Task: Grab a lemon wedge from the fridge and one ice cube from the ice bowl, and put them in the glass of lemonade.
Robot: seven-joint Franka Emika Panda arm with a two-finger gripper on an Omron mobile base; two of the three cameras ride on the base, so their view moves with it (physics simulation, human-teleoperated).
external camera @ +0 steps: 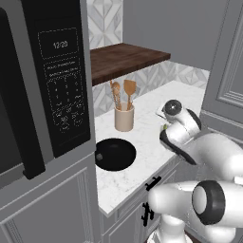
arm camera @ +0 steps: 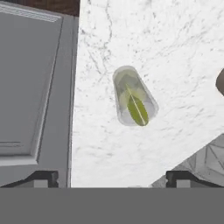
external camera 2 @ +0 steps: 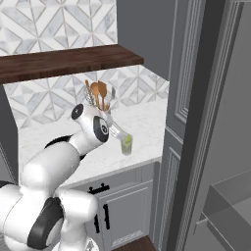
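Glass of lemonade (external camera 2: 127, 144): stands upright on the white marble counter (external camera 2: 147, 122), near its front edge and toward its right end; pale yellow-green liquid inside. From above, in the hand view, a yellow-green leaf-shaped piece (arm camera: 137, 110) lies in it; I cannot tell for sure that it is the lemon wedge.
Gripper (arm camera: 111, 178): above the counter, looking down on the glass; the two dark fingertips (arm camera: 41, 178) stand wide apart at the bottom of the hand view with nothing between them. The glass lies beyond the tips, apart from them.
Arm: reaches from the base over the counter's front edge; its wrist sits just left of the glass in the right base view.
Utensil crock (external camera: 124, 117): beige, holding wooden spoons, farther back on the counter, behind the glass.
Black bowl (external camera: 115, 154): on the counter, left of the arm and nearer than the crock.
Microwave (external camera: 57, 76): dark, with a keypad, at the left.
Wooden shelf (external camera 2: 68, 60): above the counter against the patterned tile wall.
Fridge (external camera 2: 230, 206): at the far right, a clear bin visible low inside.
Cabinet doors (external camera 2: 120, 213): grey, with black handles, under the counter.
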